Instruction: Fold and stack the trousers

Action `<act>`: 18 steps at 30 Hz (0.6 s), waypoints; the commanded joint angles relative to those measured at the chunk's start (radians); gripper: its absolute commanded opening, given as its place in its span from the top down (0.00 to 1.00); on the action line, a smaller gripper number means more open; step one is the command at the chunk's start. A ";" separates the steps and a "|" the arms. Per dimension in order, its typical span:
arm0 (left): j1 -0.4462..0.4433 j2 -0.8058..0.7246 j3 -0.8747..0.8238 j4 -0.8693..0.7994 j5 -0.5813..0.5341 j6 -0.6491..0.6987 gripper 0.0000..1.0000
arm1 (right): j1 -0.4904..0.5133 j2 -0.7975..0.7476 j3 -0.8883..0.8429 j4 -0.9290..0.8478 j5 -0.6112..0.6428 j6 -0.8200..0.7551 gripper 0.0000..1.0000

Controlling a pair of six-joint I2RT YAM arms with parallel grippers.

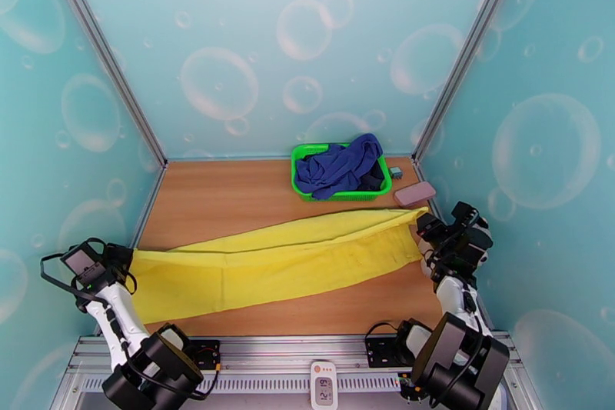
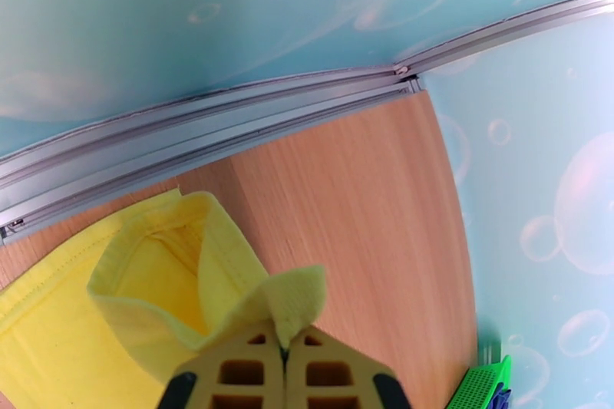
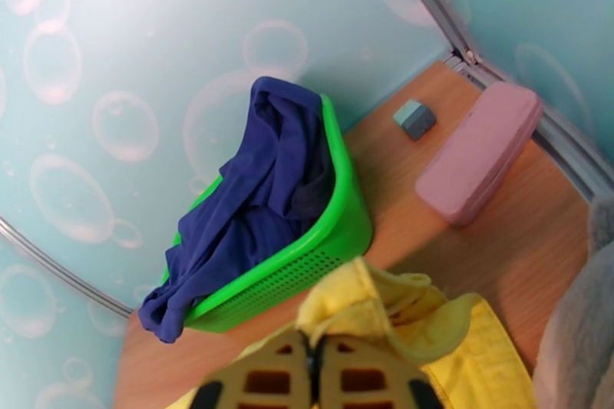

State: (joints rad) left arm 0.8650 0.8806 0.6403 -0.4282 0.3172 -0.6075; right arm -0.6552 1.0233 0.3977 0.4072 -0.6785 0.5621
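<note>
the trousers point(image 1: 277, 265), bright yellow, lie stretched out as one long band across the near half of the wooden table point(image 1: 231, 196). they run from the left edge to the right edge, with the right end a little farther back. at the left end, the left gripper point(image 1: 123, 259) has its jaws pressed together on a pinch of the cloth at an open end. seen from its wrist, a flap of yellow sticks up between the fingers point(image 2: 245, 368). at the right end, the right gripper point(image 1: 424, 238) pinches a bunched corner of the same cloth, its jaws close together around it. farther back, against the rear wall, sits a green plastic basket point(image 1: 301, 173). a dark blue garment point(image 1: 342, 165) is heaped in it and spills over the rim. just right of the basket is a small grey block point(image 1: 396, 172). a pink oblong case point(image 1: 415, 192) lies a little nearer, close to the trousers' right end.
</note>
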 commanded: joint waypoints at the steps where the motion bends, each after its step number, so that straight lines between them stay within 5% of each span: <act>1: 0.025 -0.063 -0.031 -0.001 -0.034 -0.031 0.94 | -0.031 -0.040 -0.006 0.035 0.079 0.018 0.79; 4: 0.035 -0.086 -0.039 -0.005 -0.066 -0.040 0.76 | -0.050 -0.046 0.005 0.010 0.072 0.024 0.71; 7: 0.048 -0.088 -0.034 0.019 -0.055 -0.033 0.55 | -0.061 -0.061 0.005 0.037 0.042 0.035 0.50; 13: -0.004 -0.081 -0.034 0.077 0.080 0.003 0.51 | 0.062 -0.032 0.083 0.051 -0.067 -0.021 0.49; 15: -0.180 -0.054 0.000 0.054 0.018 0.041 0.53 | 0.233 -0.011 0.180 -0.137 -0.007 -0.187 0.46; 18: -0.595 0.058 0.096 -0.024 -0.149 0.092 0.51 | 0.564 0.038 0.273 -0.358 0.133 -0.379 0.42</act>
State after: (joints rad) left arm 0.5053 0.8700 0.6579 -0.4019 0.2562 -0.5842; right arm -0.2871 1.0332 0.5987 0.2558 -0.6247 0.4007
